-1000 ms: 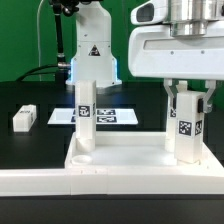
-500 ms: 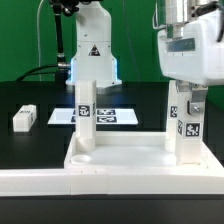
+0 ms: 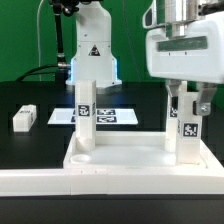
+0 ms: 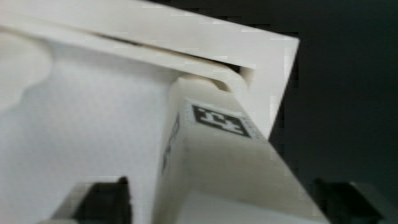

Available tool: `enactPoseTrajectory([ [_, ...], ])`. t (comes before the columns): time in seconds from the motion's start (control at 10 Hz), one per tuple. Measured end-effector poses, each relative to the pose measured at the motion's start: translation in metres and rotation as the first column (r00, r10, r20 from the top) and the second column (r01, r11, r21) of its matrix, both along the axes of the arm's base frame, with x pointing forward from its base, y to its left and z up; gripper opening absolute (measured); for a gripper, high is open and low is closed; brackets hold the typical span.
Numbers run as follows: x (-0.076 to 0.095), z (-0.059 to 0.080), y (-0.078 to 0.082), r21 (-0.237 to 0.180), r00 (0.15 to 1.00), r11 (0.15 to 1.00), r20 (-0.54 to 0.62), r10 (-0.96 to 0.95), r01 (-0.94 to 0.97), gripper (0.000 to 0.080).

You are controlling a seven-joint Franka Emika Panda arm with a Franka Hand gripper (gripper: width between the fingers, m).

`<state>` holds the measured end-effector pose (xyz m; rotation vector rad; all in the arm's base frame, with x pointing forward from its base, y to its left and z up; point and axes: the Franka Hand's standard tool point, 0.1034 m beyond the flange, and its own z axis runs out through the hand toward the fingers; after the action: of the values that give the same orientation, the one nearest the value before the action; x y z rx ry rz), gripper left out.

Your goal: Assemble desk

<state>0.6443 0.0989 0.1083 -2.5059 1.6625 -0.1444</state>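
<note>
Well, from my console the white desk top (image 3: 120,158) lay flat on the black desk (image 3: 30,95), rim up, close to the camera in the exterior view. Two legs stood upright at its far corners: the left leg (image 3: 85,115) on the exterior view's left and the right leg (image 3: 186,125) on the exterior view's right, each showing a black-and-white tag. The jaws hung over a third leg, at the near right corner, one finger on each side of its upper part. In the wrist view I saw that tagged leg (image 4: 222,150) running between the two dark fingers (image 4: 107,200) with a sliver of gap on either side, so I read the jaws as apart and straddling it, not clamped. A loose leg (image 3: 24,117) lay well apart on the exterior view's left. Behind the top the marker board (image 3: 105,116) lay flat, and beyond it stood the arm's white base (image 3: 92,60). A long white rail (image 3: 30,183) ran along the front edge
</note>
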Motion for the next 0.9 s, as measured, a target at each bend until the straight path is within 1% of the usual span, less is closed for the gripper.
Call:
enactPoseTrajectory([
  [0.1,0.0009,-0.0003,0.0008,-0.018,0.992,0.992,0.022,0.122,-0.122,0.0598],
  [0.2,-0.0023,-0.001,0.004,-0.039,0.983,0.984,0.042,0.178,-0.176,0.0634],
  [0.4,-0.0013,-0.001,-0.0003,-0.065,0.959,0.959,0.04,0.28,-0.277,0.0645],
  [0.5,-0.0013,-0.0009,-0.0004,-0.094,0.924,0.921,0.034,0.382,-0.377,0.0649],
  [0.6,-0.0015,-0.0006,0.0018,-0.177,0.782,0.768,-0.014,0.624,-0.616,0.0649],
  [0.7,-0.0004,-0.0004,0.0006,-0.196,0.639,0.619,-0.053,0.767,-0.76,0.0649],
  [0.8,0.0022,0.0016,-0.0011,-0.182,0.536,0.516,-0.082,0.84,-0.837,0.0649],
  [0.9,0.0037,0.0018,-0.0017,-0.194,0.53,0.509,-0.078,0.844,-0.839,0.0649],
])
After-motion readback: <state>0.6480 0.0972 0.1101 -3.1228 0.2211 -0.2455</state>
